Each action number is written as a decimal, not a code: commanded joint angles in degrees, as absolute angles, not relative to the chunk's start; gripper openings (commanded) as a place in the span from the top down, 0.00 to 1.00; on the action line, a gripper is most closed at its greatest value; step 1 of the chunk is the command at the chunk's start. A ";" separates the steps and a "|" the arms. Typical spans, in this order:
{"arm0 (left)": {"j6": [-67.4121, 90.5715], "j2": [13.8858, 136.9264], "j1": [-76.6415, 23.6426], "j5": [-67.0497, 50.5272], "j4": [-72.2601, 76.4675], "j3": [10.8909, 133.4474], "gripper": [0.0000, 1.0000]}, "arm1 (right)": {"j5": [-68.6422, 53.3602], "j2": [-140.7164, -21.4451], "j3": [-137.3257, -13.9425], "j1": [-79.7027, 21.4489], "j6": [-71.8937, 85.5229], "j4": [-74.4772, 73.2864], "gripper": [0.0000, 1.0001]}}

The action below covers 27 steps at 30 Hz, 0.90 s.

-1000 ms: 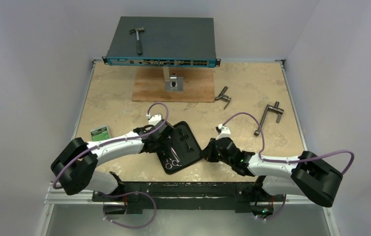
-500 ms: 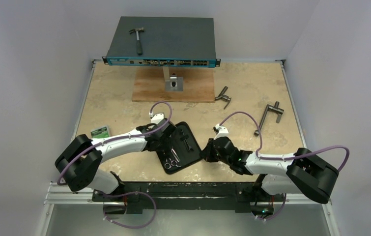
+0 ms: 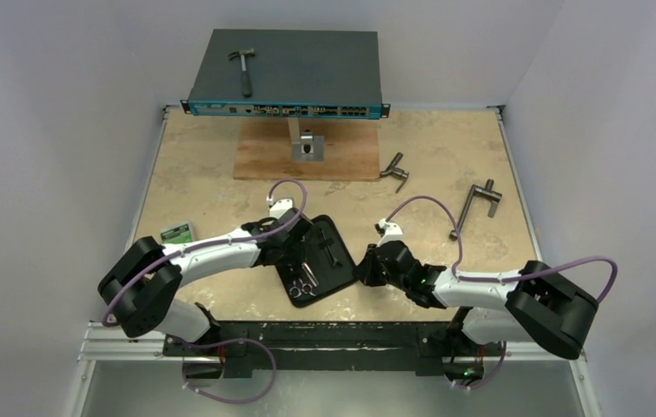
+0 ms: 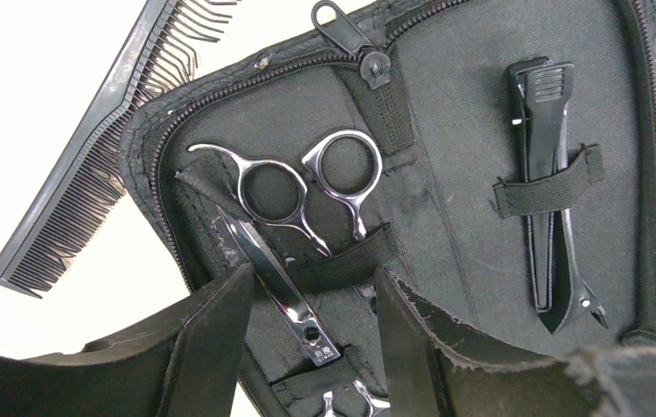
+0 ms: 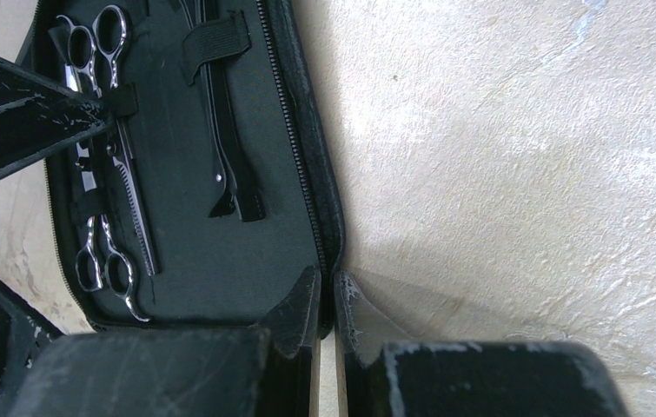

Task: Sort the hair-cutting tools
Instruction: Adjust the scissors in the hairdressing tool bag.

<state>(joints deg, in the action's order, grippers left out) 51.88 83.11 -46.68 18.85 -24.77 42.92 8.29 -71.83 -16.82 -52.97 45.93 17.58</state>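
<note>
Black case [image 5: 194, 261] is lying open, its three-o'clock rim clamped by the right gripper [image 5: 328, 282] for steadiness, while the left gripper [image 4: 311, 274], jaws parted, is straddling the scissors [image 4: 285, 300].

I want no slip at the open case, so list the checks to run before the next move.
1. Left end effector open: ok.
2. Scissors blade between its fingers: ok.
3. Hair clip strapped in the case: ok.
4. Comb inside the case: not ok, it lies outside.
5. Right end effector gripping the case rim: ok.
</note>
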 commanded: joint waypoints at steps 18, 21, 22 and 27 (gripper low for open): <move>55.84 67.53 -46.54 27.08 -31.79 40.91 0.45 | 6.77 -70.07 -17.96 -53.39 44.55 14.86 1.00; 56.94 64.60 -46.09 29.40 -32.95 40.17 0.44 | 9.00 -68.52 -18.64 -53.34 44.14 11.53 1.00; 57.33 63.41 -45.80 29.93 -33.25 39.90 0.44 | 9.76 -67.87 -18.82 -53.30 44.02 10.50 1.00; 58.06 58.56 -43.86 32.14 -34.33 39.23 0.40 | 13.02 -67.58 -20.23 -53.35 46.58 6.73 1.00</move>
